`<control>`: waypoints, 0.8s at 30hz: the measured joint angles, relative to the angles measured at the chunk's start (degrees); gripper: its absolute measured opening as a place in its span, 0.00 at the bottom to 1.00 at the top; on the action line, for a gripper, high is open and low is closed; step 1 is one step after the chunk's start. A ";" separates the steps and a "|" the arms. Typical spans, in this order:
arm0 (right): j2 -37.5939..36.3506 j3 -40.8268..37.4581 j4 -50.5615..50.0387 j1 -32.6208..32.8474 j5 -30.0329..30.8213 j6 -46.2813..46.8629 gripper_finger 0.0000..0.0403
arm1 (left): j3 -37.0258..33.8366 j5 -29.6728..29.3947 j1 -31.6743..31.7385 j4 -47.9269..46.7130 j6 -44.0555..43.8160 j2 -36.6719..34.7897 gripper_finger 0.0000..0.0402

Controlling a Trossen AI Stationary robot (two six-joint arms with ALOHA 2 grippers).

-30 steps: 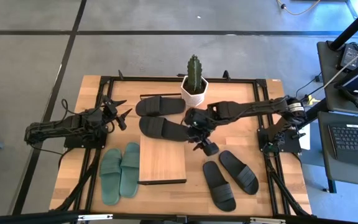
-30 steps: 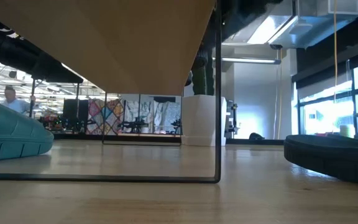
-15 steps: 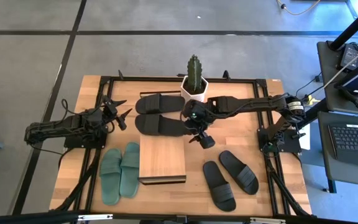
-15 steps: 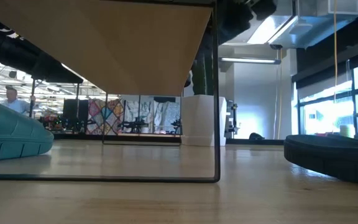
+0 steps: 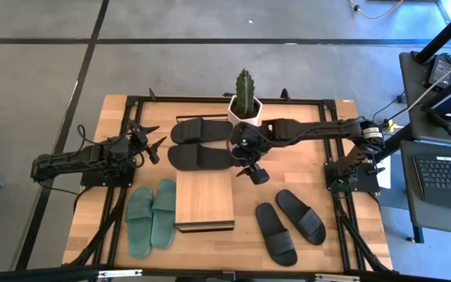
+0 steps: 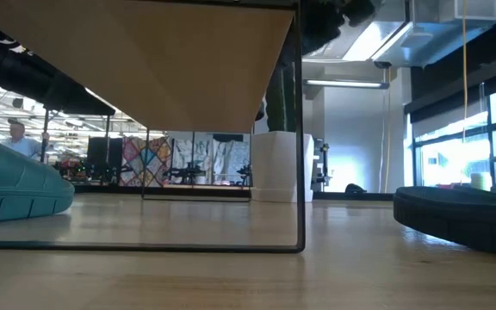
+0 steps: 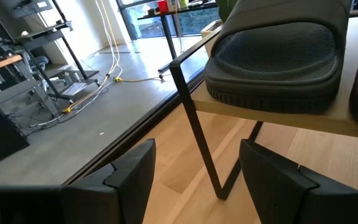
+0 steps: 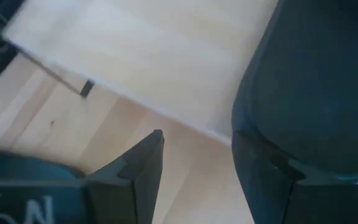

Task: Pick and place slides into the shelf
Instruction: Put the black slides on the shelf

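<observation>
Where the pale plank shelf ends, ribbed black slide lies

Grey concrete floor with dark seams surrounds the table; bright windows light the room behind.

Black slide lies flat on the back part of the wooden shelf.

— Where does the top camera look from?
— From high up, straight down on the whole worktop.
— And the low one?
— It sits on the worktop, looking level under the shelf into the room.
— The arm cameras?
— Very close. Each looks past its own fingers.
— What do views share?
— The shelf and the cactus pot.
</observation>
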 joint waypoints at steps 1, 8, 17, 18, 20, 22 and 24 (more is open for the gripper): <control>0.00 0.52 0.62 0.02 0.00 0.70 0.47 | 0.00 0.00 0.01 0.02 0.00 0.00 0.56; 0.00 4.51 -3.82 0.03 4.41 12.63 0.47 | 0.00 0.00 0.00 0.00 0.00 -0.01 0.56; 0.00 5.39 -9.85 0.49 11.64 16.50 0.47 | 0.00 1.20 0.02 0.07 -1.74 -0.01 0.56; 0.00 5.39 -9.96 0.53 11.55 16.54 0.47 | 0.00 2.29 0.02 0.21 -1.73 0.00 0.56; 0.00 5.39 -10.24 0.71 11.54 16.50 0.47 | 0.00 3.63 0.00 0.91 -0.68 -0.01 0.56; 0.00 5.39 -10.47 0.91 11.54 16.46 0.48 | 0.00 3.54 0.02 2.15 -0.46 0.01 0.56; 0.00 5.39 -10.85 1.04 11.55 16.36 0.47 | 0.16 3.57 0.00 3.94 -1.47 0.01 0.56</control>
